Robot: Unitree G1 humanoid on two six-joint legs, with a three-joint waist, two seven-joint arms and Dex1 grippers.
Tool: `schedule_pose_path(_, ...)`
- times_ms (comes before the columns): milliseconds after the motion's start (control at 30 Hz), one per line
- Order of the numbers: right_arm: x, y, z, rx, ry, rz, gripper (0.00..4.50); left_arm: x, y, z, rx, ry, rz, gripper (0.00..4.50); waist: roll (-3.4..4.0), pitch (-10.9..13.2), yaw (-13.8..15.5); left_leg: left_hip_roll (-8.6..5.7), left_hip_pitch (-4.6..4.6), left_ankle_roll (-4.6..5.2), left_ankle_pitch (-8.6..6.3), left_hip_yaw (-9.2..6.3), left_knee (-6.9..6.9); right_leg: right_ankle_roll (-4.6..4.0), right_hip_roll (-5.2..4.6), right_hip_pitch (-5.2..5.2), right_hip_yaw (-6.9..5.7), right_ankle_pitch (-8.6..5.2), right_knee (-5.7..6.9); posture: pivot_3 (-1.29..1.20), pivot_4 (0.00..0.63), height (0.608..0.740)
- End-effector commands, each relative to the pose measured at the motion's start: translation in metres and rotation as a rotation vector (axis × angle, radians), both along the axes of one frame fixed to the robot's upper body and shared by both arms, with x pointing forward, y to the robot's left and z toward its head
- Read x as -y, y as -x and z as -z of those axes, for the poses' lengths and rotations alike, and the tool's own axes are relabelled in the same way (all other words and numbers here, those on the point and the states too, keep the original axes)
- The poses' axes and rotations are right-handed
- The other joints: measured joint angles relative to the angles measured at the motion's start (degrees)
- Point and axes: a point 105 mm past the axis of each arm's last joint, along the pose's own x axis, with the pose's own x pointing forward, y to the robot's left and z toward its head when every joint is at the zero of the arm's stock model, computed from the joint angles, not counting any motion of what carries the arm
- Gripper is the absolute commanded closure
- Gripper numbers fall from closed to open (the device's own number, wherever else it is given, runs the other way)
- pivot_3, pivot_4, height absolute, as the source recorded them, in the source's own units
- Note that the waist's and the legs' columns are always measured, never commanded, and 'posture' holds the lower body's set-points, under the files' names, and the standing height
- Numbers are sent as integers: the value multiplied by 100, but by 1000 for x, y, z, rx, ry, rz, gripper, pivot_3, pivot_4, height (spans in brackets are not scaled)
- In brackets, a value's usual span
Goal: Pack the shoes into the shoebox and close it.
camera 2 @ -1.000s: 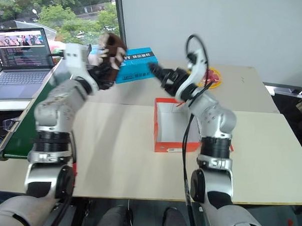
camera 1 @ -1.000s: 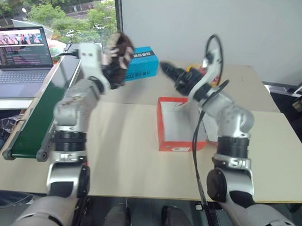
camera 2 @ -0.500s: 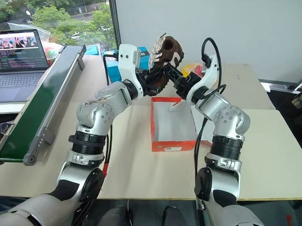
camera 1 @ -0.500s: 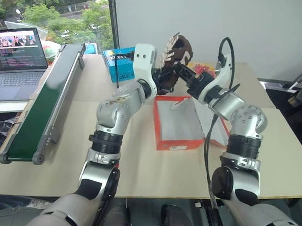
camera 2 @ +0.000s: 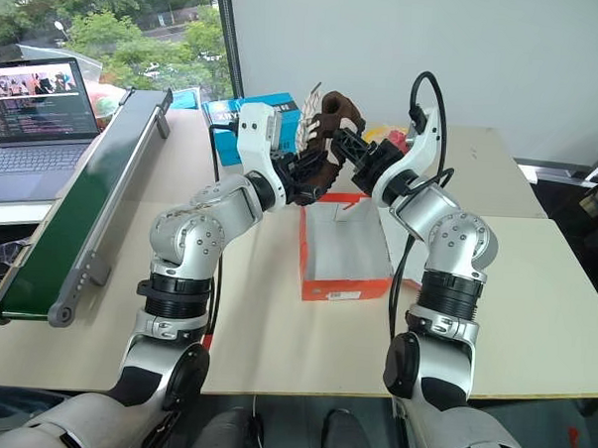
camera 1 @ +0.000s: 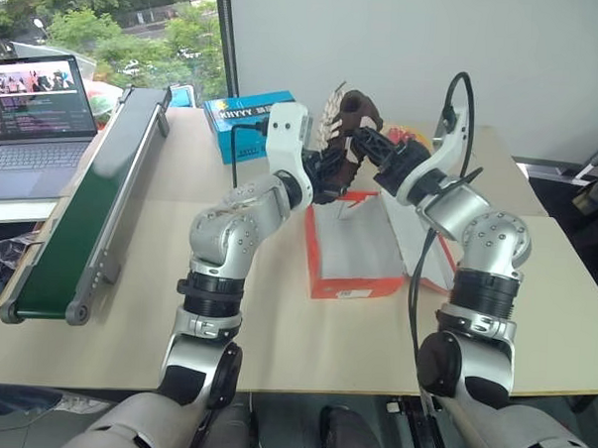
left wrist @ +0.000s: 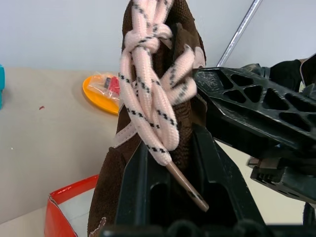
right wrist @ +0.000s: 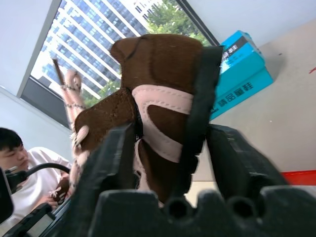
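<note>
One dark brown shoe (camera 1: 355, 112) with cream laces (left wrist: 148, 98) hangs in the air above the far edge of the shoebox (camera 1: 351, 286). The box is red-orange, white inside, and open, with its lid (camera 1: 417, 239) folded out to the right. My left gripper (camera 1: 331, 166) is shut on the shoe from the left. My right gripper (camera 1: 374, 143) comes in from the right, and in the right wrist view its fingers (right wrist: 111, 163) are closing on either side of the shoe's heel (right wrist: 163, 74). The two grippers nearly touch.
A blue printed carton (camera 1: 246, 118) lies behind the box on the left. A green conveyor (camera 1: 91, 215) runs along the table's left edge, with a laptop (camera 1: 36, 113) beyond it. An orange plate (left wrist: 101, 89) sits at the back. A person (right wrist: 15, 148) sits off to one side.
My left arm has swung the shoe to the right, from over the blue carton to above the box's far edge. The right gripper's fingers are closing around the shoe.
</note>
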Motion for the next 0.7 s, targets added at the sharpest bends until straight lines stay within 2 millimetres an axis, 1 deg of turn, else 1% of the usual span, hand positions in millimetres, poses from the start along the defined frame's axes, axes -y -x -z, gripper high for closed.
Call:
schedule_pose_path(33,9,3,-35,123,-68,43,3595,30,21,-11,28,26,153,4334,0,0,0,0,0,0,0,0,0,0,0,0,0,0,0,0,150,740)
schedule_pose_path(67,9,3,-35,123,-72,44,3846,29,20,-11,29,26,151,4334,0,0,0,0,0,0,0,0,0,0,0,0,0,0,-1,0,150,740)
schedule_pose_path(133,10,2,-35,122,-77,46,4071,28,19,-11,28,25,145,4334,0,0,0,0,1,0,0,0,0,0,0,0,0,0,0,0,150,740)
schedule_pose_path(300,11,0,-34,116,-72,59,4129,18,14,-11,19,30,122,4334,0,0,0,0,0,0,0,0,0,0,0,0,0,0,0,0,150,740)
schedule_pose_path(367,13,-1,-33,108,-58,76,4135,11,11,-12,15,41,106,3417,0,0,0,0,0,0,0,0,0,0,0,0,0,0,0,0,150,740)
schedule_pose_path(400,15,-2,-32,107,-52,89,4143,7,10,-13,14,51,108,3102,0,0,0,0,1,0,0,0,0,0,0,0,0,0,0,0,150,740)
schedule_pose_path(433,16,-3,-33,108,-50,95,4144,3,10,-15,16,53,105,2620,0,0,2,0,0,0,1,1,0,0,0,0,0,0,0,0,150,740)
schedule_pose_path(467,17,-3,-34,110,-49,99,4144,-2,9,-17,17,55,103,2335,0,0,4,0,0,0,1,0,0,0,0,0,0,0,0,0,150,740)
schedule_pose_path(500,18,-3,-35,116,-36,106,4144,-10,7,-19,18,59,92,1906,0,0,1,0,0,0,1,0,0,0,0,0,0,0,0,0,150,740)
schedule_pose_path(533,19,-3,-36,120,-28,109,4144,-16,6,-21,19,60,84,1610,1,0,0,0,0,0,1,1,0,0,0,0,0,0,0,0,150,740)
schedule_pose_path(567,20,-3,-37,123,-17,112,4144,-24,5,-23,24,58,68,1194,1,1,-1,0,0,0,1,1,0,0,0,0,1,0,0,0,150,740)
schedule_pose_path(600,21,-4,-39,120,20,117,4144,-38,3,-25,36,48,39,1194,1,1,-11,0,1,-1,1,0,0,0,1,0,1,0,0,0,150,740)
schedule_pose_path(633,21,-4,-40,117,45,119,4144,-47,1,-26,45,40,20,1194,4,3,-29,1,2,-1,1,0,0,0,2,-1,1,0,1,0,150,740)
schedule_pose_path(700,21,-8,-36,77,160,123,4144,-66,0,-28,61,17,-19,1194,16,10,-41,2,4,-3,2,2,0,0,5,-3,8,0,5,0,150,740)
